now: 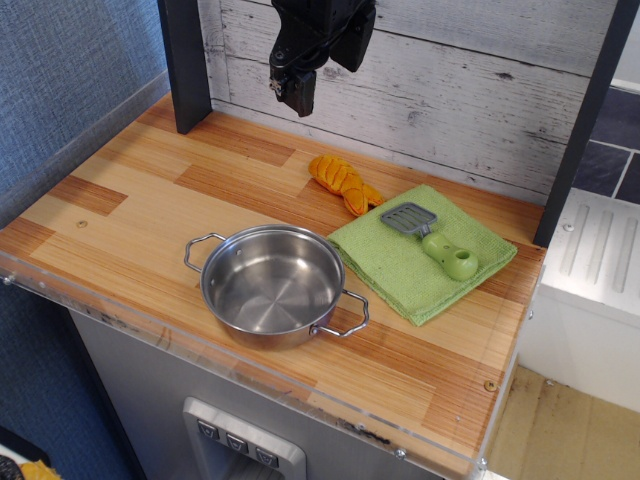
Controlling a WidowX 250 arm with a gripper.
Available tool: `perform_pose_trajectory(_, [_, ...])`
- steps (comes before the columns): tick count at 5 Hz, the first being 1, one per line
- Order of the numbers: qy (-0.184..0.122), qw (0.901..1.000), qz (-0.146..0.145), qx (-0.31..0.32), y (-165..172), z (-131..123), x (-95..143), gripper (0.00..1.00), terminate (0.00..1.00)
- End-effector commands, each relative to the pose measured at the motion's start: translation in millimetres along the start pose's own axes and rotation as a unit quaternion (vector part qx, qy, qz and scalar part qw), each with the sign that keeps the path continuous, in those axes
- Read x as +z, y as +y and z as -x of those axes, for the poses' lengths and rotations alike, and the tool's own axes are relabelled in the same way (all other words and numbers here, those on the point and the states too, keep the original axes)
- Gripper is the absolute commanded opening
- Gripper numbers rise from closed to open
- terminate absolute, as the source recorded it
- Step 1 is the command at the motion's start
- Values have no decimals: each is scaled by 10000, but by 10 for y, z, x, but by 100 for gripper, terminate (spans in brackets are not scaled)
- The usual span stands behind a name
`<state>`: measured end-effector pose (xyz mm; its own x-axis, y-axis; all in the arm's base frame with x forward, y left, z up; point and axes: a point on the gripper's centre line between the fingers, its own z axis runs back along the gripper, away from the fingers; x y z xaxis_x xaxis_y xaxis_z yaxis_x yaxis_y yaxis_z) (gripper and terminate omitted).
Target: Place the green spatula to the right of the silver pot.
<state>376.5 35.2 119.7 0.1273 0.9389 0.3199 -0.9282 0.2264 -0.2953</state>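
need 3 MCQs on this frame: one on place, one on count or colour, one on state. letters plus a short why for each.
1. Where does the spatula lie?
A. inside the pot
B. on the green cloth
C. on bare wood left of the pot

2. How many loop handles show on the pot?
A. one
B. two
C. four

3. What is the gripper doing?
A. hanging above the counter, holding nothing
B. gripping the spatula
C. resting inside the pot

Answers:
1 B: the spatula rests on the cloth, to the right of the pot.
2 B: one wire loop sticks out on each side.
3 A: it hangs up by the back wall, clear of every object; whether it is open cannot be told.
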Motion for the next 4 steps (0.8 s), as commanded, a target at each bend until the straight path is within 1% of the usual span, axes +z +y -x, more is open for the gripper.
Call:
perform_pose_trajectory(1, [0,10000,0,0,0,0,0,100,0])
perform_pose_trajectory(2, [146,9999,73,7,5,282,42,100,0])
perform_pose_trajectory(3, [231,9997,64,-42,59,490,85,100,0])
perform_pose_trajectory(4, [340,9992,120,-145,92,677,107,100,0])
